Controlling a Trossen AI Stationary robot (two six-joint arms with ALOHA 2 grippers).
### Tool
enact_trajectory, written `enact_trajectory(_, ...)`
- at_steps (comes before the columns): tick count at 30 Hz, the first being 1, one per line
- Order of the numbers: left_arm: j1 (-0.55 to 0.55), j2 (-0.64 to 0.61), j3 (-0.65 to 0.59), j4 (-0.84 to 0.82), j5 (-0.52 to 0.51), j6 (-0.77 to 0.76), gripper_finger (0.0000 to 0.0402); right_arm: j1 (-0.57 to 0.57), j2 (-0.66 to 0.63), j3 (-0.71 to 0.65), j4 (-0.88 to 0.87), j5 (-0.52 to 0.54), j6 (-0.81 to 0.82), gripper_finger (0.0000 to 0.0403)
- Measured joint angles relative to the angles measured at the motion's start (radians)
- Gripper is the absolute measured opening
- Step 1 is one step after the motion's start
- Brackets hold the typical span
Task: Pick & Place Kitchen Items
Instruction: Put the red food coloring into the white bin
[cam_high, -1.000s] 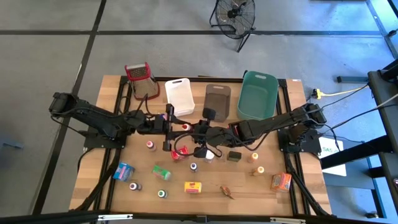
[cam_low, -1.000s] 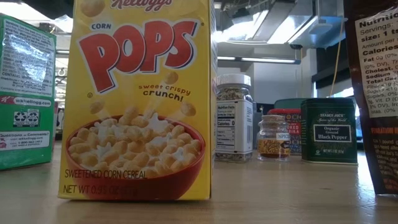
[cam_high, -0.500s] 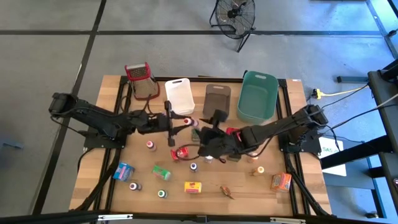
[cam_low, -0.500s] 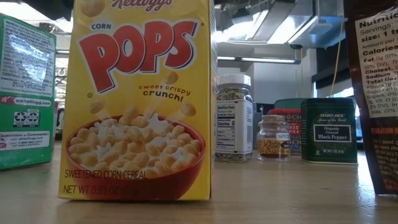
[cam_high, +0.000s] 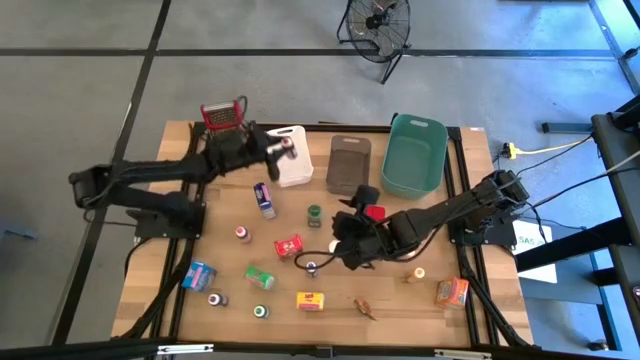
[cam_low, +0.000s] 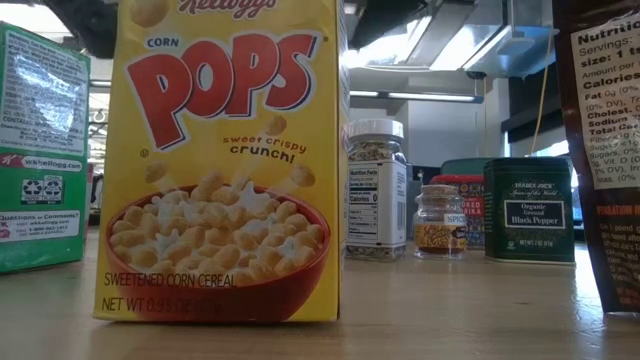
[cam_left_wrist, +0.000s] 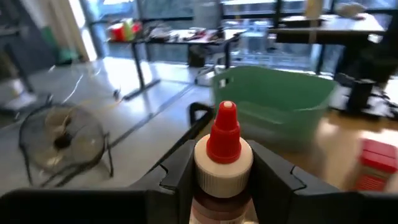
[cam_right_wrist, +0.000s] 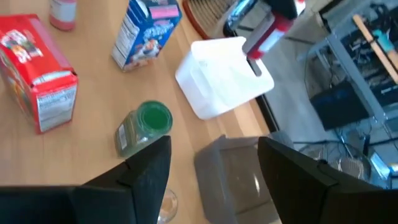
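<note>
The left gripper (cam_high: 281, 147) hangs above the far side of the table (cam_high: 190, 200), over the white tub (cam_high: 292, 160), with its fingers (cam_left_wrist: 273, 171) clamped on a small bottle with a red cap (cam_left_wrist: 223, 163); in the left wrist view the bottle stands upright between the two dark fingers, with the green tub (cam_left_wrist: 280, 102) beyond it; the same bottle shows in the right wrist view, held above the white tub.

The right gripper (cam_high: 345, 240) hangs high over the middle of the table, its fingers (cam_right_wrist: 149, 168) spread apart and holding nothing; just ahead of it in the right wrist view lie a green-capped jar (cam_right_wrist: 142, 127) on its side and the brown tub (cam_right_wrist: 239, 171).

The kitchen items stay scattered on the table: a red box (cam_high: 288, 246) left of the right gripper; a blue-and-white box (cam_high: 263, 199) near the white tub; a small green jar (cam_high: 314, 215) between them; a yellow box (cam_high: 311, 300) at the near edge; an orange box (cam_high: 451, 291) at the near right; a blue box (cam_high: 199, 275) at the near left; several tiny bottles with coloured caps around them.

The low view shows the yellow Corn Pops box (cam_low: 225, 160) up close, with a spice jar (cam_low: 375, 205) and a black pepper tin (cam_low: 529, 210) behind it to the right.

The grey mesh thing with a red top (cam_high: 224, 120) stands at the far left corner, beside the left arm.
</note>
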Motion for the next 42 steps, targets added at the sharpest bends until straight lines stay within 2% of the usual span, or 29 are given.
enact_trajectory(6, 0.150, 0.004, -0.037, 0.013, 0.059, 0.003, 0.0115, -0.001, 0.000, -0.001, -0.023, 0.010, 0.032, 0.0242)
enact_trajectory(13, 0.223, 0.047, -0.161, 0.253, 0.073, 0.014, 0.0115, -0.008, 0.000, -0.048, -0.004, 0.089, 0.054, 0.0242)
enact_trajectory(15, 0.238, 0.059, -0.177, 0.274, 0.086, -0.003, 0.0115, -0.011, 0.000, -0.060, -0.002, 0.089, 0.058, 0.0242)
enact_trajectory(20, 0.250, 0.103, -0.177, 0.286, 0.105, -0.010, 0.0115, -0.019, 0.000, -0.082, 0.030, 0.088, 0.044, 0.0242)
enact_trajectory(24, 0.251, 0.164, -0.177, 0.299, 0.036, 0.000, 0.0115, -0.027, 0.000, -0.105, 0.058, 0.080, 0.030, 0.0242)
enact_trajectory(32, 0.268, 0.290, -0.177, 0.462, 0.043, -0.062, 0.0115, -0.026, 0.000, -0.117, 0.072, 0.080, 0.028, 0.0242)
enact_trajectory(42, 0.243, 0.299, -0.177, 0.472, 0.032, -0.090, 0.0115, -0.027, 0.000, -0.117, 0.071, 0.079, 0.024, 0.0242)
